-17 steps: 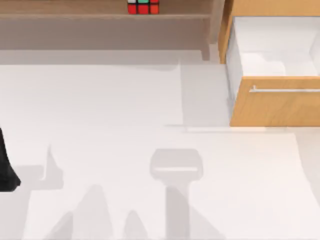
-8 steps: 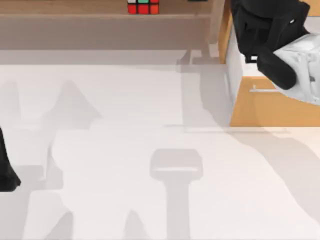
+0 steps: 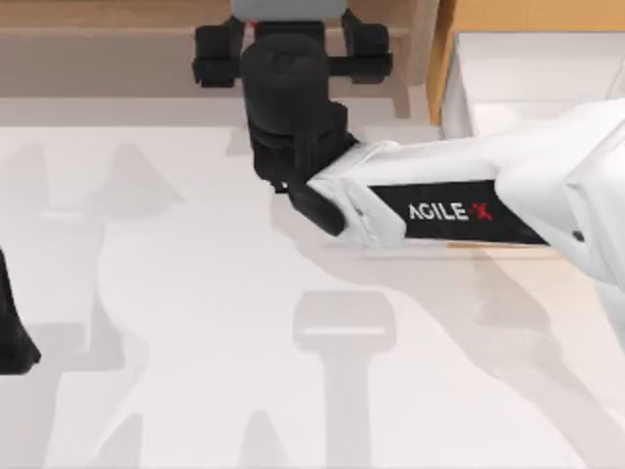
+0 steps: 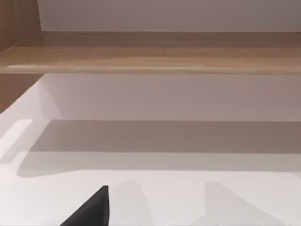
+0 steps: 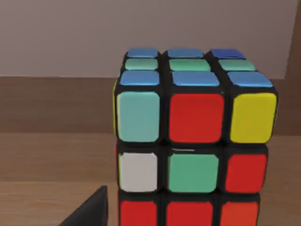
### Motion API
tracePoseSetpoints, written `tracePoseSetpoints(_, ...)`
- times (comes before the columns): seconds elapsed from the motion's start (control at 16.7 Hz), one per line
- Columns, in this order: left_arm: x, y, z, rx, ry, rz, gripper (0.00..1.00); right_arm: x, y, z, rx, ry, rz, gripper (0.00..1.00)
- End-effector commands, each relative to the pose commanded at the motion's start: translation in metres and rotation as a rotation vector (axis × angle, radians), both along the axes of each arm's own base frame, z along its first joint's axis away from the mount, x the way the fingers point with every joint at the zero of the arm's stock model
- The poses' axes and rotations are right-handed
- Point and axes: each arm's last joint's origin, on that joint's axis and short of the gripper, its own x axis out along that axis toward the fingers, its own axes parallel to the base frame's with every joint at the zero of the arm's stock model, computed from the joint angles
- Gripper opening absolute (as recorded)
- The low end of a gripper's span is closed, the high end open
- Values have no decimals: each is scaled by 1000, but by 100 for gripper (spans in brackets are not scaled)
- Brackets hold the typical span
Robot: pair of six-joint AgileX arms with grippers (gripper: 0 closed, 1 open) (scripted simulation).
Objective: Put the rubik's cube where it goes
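Note:
The rubik's cube (image 5: 193,136) stands on the wooden shelf (image 3: 117,29) at the back of the table, close in front of the right wrist camera, with red, green, white, yellow and blue stickers showing. In the top view my right gripper (image 3: 293,51) hangs over the cube's spot on the shelf and hides it. It is open, its two black fingers (image 3: 217,54) spread wide to either side. One dark fingertip (image 5: 91,209) shows low in the right wrist view, apart from the cube. My left gripper (image 3: 10,332) stays parked at the table's left edge.
An open wooden drawer (image 3: 459,78) with a white inside stands at the back right, partly under my right arm (image 3: 449,210). A shelf post (image 3: 422,39) rises between shelf and drawer. The white table (image 3: 195,342) spreads in front.
My right arm has swung left from above the drawer to the shelf. It now covers the cube in the top view. The left arm has not moved.

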Motion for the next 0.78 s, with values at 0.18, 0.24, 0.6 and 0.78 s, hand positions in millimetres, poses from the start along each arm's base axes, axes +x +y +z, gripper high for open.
tracePoseSetpoints(0.18,0,0,0,0,0,0,100,0,13,-15,4,-3,-4,100)
tracePoseSetpoints(0.24,0,0,0,0,0,0,100,0,13,-15,4,-3,-4,100)
tracePoseSetpoints(0.6,0,0,0,0,0,0,100,4,12,-15,2,-1,-6,100)
tracePoseSetpoints(0.78,0,0,0,0,0,0,100,19,14,-14,4,-4,-4,100)
